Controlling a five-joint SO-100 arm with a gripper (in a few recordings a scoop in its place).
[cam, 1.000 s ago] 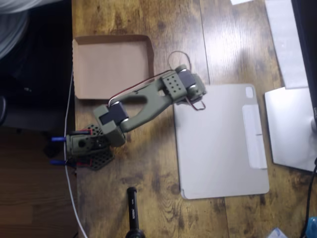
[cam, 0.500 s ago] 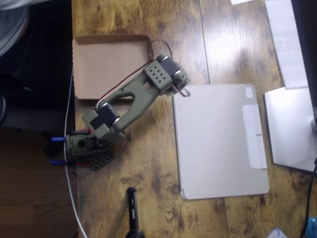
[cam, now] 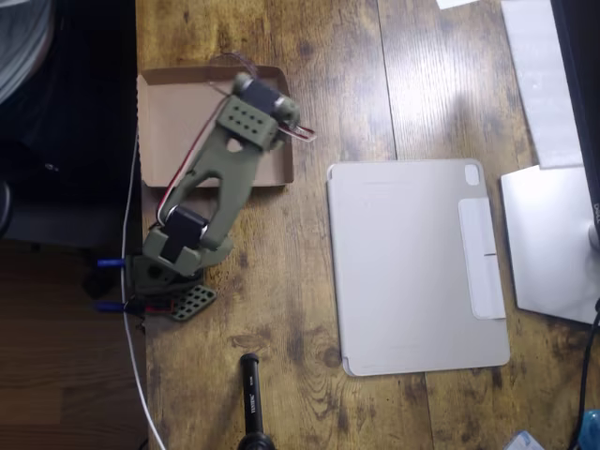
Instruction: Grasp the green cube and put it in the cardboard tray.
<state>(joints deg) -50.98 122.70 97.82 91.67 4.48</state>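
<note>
Arm (cam: 220, 183) now swung from grey tablet cover (cam: 417, 265) over cardboard tray (cam: 178, 122) on wooden table (cam: 328, 75); jaws' state unclear.

We see the arm (cam: 217, 178) in matte olive green — its wrist plate dotted with small dark holes, red wire looping beside it. Beneath its far end lies the cardboard tray (cam: 178, 112), plain tan-brown. To the right of it the tablet cover (cam: 417, 262) is pale grey. The table (cam: 309, 56) is streaked, knotty brown wood — glossy where light falls.
</note>
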